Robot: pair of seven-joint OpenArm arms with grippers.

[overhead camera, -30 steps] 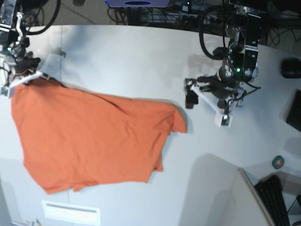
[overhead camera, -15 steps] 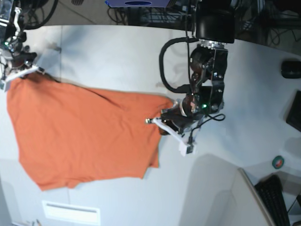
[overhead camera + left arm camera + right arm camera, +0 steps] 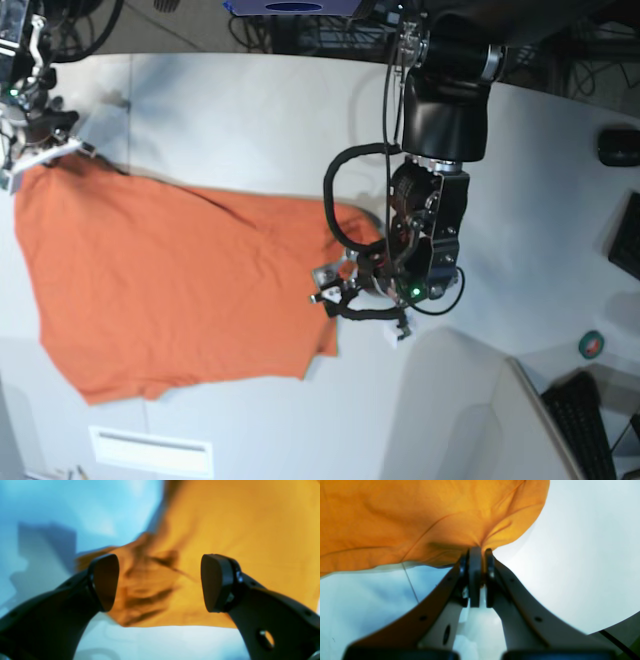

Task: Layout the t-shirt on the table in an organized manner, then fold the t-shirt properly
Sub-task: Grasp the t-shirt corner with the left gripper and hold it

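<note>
I am holding the t-shirt point(image 3: 425, 517) corner in closed right jaws; left jaws are gaping over the bunched sleeve, risking a multi-layer grab wrinkling it across the surface point(image 3: 260, 110).

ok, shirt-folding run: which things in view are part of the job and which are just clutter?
In the job:
- plain orange fabric t-shirt
- large smooth white table
- right gripper, shut on a shirt edge
- left gripper, jaws apart over the crumpled end

Lying about:
- small green tape roll
- black keyboard
- dark rounded object at the table's far edge
</note>
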